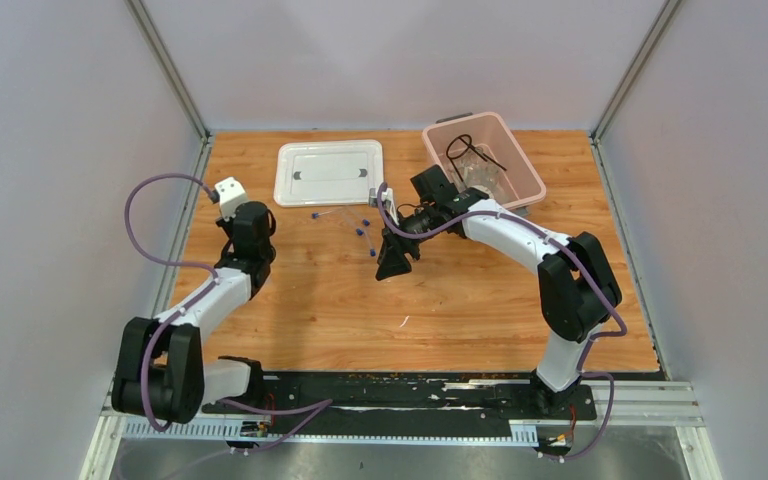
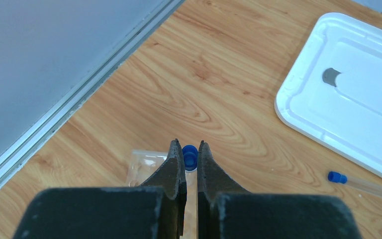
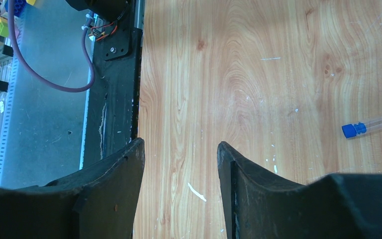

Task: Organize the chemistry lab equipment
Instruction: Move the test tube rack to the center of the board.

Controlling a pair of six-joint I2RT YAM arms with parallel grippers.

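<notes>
In the left wrist view my left gripper (image 2: 188, 145) is shut on a tiny clear tube with a blue cap (image 2: 189, 157), held just above the clear tube rack (image 2: 143, 167) on the wood. Another blue-capped tube (image 2: 360, 182) lies to the right. Several blue-capped tubes (image 1: 360, 228) lie loose mid-table. My right gripper (image 1: 392, 265) hangs beside them, pointing at the table, open with nothing between its fingers (image 3: 180, 147). The tubes lie to its left. The black wire tripod (image 1: 465, 150) and clear bags (image 1: 487, 176) lie in the pink bin.
The pink bin (image 1: 530, 178) stands at the back right. Its white lid (image 1: 328, 172) lies flat at the back centre, also at the left wrist view's right edge (image 2: 348, 94). A metal wall rail (image 2: 64, 114) runs close to the left gripper.
</notes>
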